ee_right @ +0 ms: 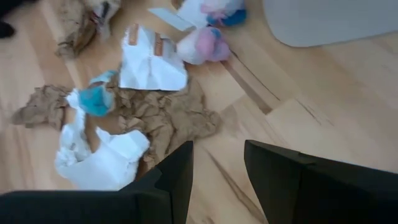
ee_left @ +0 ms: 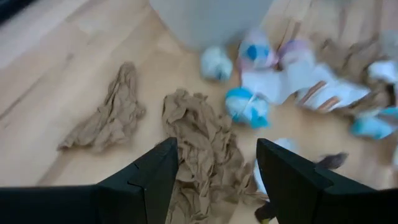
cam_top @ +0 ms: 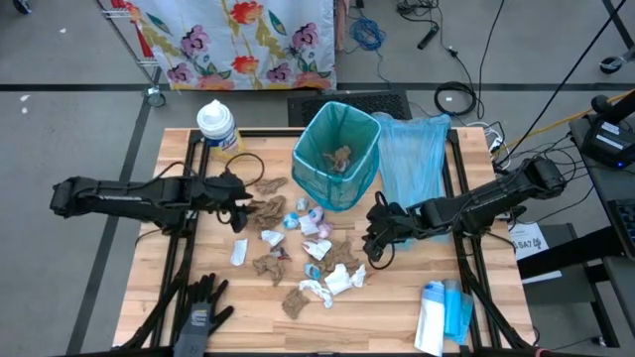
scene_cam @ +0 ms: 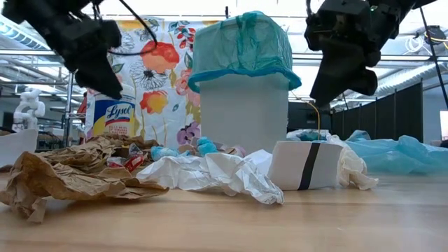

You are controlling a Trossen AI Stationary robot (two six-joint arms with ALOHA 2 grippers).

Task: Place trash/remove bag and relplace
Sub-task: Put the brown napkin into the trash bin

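The trash (cam_top: 303,248) is scattered on the wooden table in front of the bin: brown paper wads, white tissues, blue and pink bits. The white bin (cam_top: 337,183) stands upright, lined with a teal bag (scene_cam: 241,45), and a brown scrap (cam_top: 341,157) lies inside it. My left gripper (cam_top: 241,210) hovers open above a brown wad (ee_left: 205,140), at the left of the pile. My right gripper (cam_top: 377,243) hovers open at the pile's right side, near another brown wad (ee_right: 165,115). Both are clear of the table in the low view.
A loose blue bag (cam_top: 412,159) lies to the right of the bin. A Lysol wipes tub (cam_top: 218,127) stands at the far left. A black glove (cam_top: 198,312) lies near the left front edge, and a white and blue pack (cam_top: 442,317) lies at the right front.
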